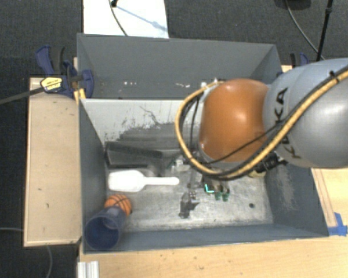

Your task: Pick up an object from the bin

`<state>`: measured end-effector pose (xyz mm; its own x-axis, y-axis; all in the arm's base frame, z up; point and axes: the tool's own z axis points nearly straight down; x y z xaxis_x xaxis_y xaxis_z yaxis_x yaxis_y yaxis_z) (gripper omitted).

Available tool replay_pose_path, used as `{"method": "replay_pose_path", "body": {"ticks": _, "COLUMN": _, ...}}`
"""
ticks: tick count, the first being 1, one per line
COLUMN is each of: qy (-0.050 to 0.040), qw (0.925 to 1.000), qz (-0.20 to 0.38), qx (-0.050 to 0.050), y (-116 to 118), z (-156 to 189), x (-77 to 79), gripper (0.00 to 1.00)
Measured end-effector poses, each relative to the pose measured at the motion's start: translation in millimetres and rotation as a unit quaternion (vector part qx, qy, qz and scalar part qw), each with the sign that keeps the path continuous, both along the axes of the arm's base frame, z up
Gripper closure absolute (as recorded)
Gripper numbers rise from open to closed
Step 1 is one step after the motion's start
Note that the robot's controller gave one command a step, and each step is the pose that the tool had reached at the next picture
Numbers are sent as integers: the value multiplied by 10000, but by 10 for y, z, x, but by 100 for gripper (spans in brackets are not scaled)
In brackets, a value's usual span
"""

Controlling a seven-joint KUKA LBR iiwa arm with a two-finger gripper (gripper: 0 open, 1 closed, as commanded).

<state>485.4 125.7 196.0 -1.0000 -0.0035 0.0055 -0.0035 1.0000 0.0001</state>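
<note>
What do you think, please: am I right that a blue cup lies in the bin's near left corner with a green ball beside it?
Not quite: the ball is orange, not green, as the camera view shows. The blue cup does lie in the bin's near left corner with that ball beside it.

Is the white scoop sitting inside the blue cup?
No, the white scoop lies flat on the floor of the bin, apart from the blue cup in the corner.
</note>
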Motion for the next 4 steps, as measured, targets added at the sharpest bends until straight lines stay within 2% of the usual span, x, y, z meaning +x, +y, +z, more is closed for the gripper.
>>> {"method": "replay_pose_path", "body": {"ticks": 1, "qy": -39, "qw": 10000, "qz": -21, "qx": 5, "y": -6, "z": 35, "x": 19, "gripper": 0}}
{"method": "replay_pose_path", "body": {"ticks": 2, "qy": -47, "qw": 9988, "qz": -493, "qx": 12, "y": 301, "z": -1238, "x": 384, "gripper": 100}}
{"method": "replay_pose_path", "body": {"ticks": 3, "qy": -46, "qw": 9988, "qz": -494, "qx": 12, "y": 301, "z": -1238, "x": 384, "gripper": 100}}
{"method": "replay_pose_path", "body": {"ticks": 4, "qy": -49, "qw": 9982, "qz": -597, "qx": 8, "y": 297, "z": 137, "x": 464, "gripper": 100}}
